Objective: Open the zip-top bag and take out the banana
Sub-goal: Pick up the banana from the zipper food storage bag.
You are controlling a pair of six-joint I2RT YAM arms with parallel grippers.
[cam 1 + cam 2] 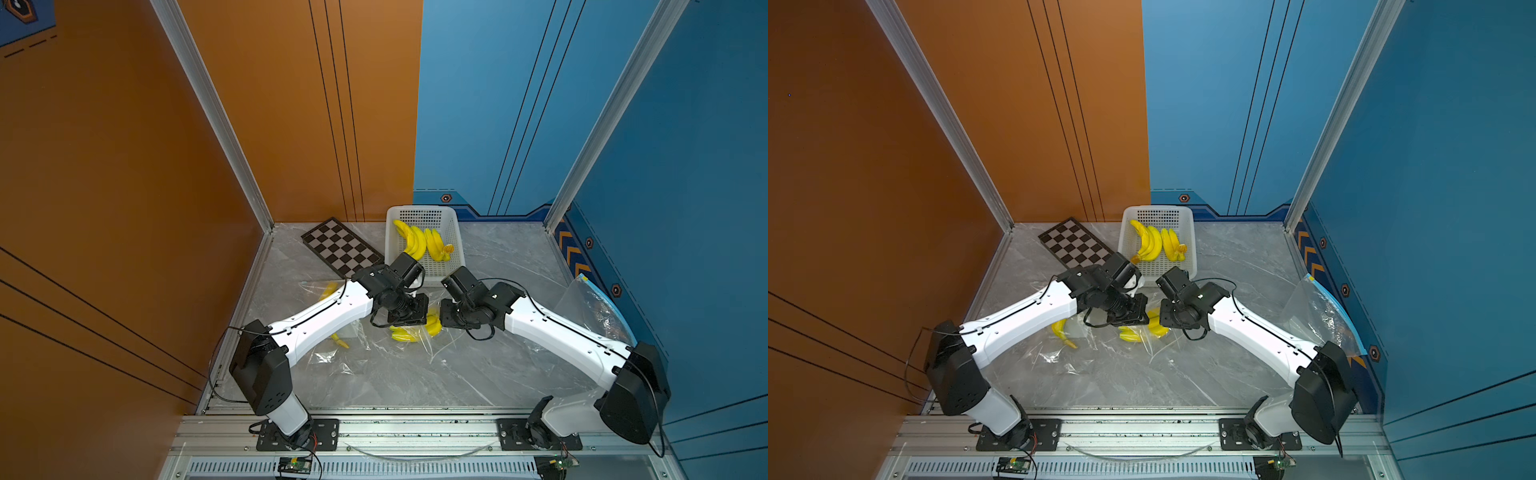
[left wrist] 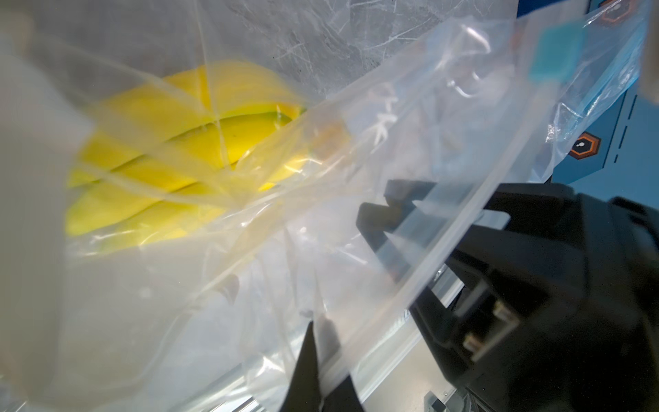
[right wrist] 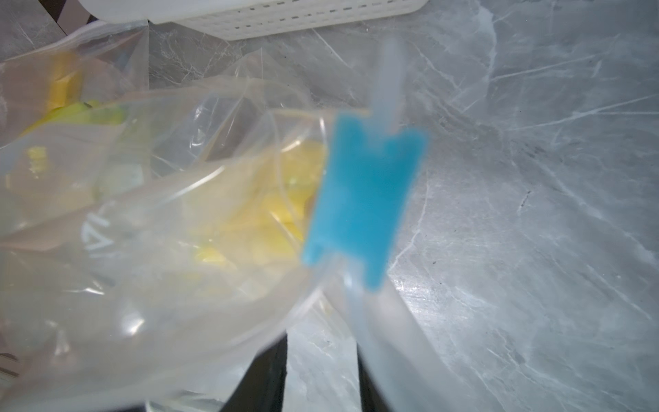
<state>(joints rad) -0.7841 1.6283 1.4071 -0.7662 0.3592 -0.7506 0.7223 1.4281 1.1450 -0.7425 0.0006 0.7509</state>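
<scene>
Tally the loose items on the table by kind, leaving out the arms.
Banana bunches: 4 (two in the basket, two inside bags)
Zip-top bags: 3
White basket: 1
Checkerboard: 1
Total: 9

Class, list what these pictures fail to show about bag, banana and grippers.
- Bag mouth, open or zipped: blurred in wrist views; left arm, right arm cover it in both top views.
- Banana count: creased film blurs it, left wrist view.
- Left gripper, right gripper: under their wrists in both top views.
</scene>
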